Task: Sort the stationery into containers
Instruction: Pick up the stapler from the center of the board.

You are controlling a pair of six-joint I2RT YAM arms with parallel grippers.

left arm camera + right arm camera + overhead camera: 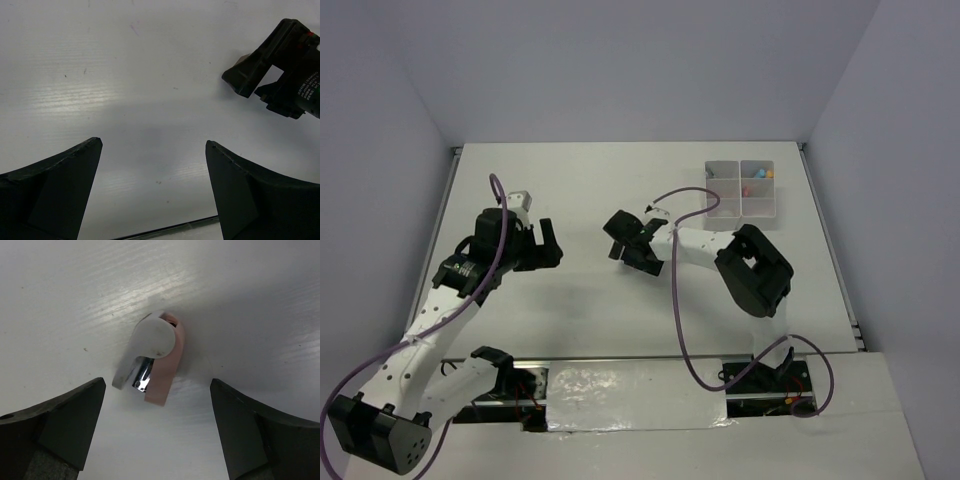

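**Pink piece** [167, 371]: flat, matte slab, rounded at one end and square-cut at the other. A smooth white lobed cap [152, 337] overlaps the rounded end. A short chrome cylinder [142, 376] shows under the cap. The piece lies on the table [580, 180], a white sheet with fine ribbing and a soft sheen.

**Right gripper** [157, 382]: black, wedge-shaped fingers with a dull finish. The jaws stand wide to either side of the piece, touching nothing and holding nothing.

**Left gripper** [154, 141]: same black wedges, spread wide over bare table, with nothing between them.

**Box** [742, 188]: translucent white plastic, thin-walled, split into squarish compartments. It sits at the far right of the table, well apart from the piece. Small orange and blue bits [760, 177] lie in its far right compartment, a pink one in the compartment in front of it.
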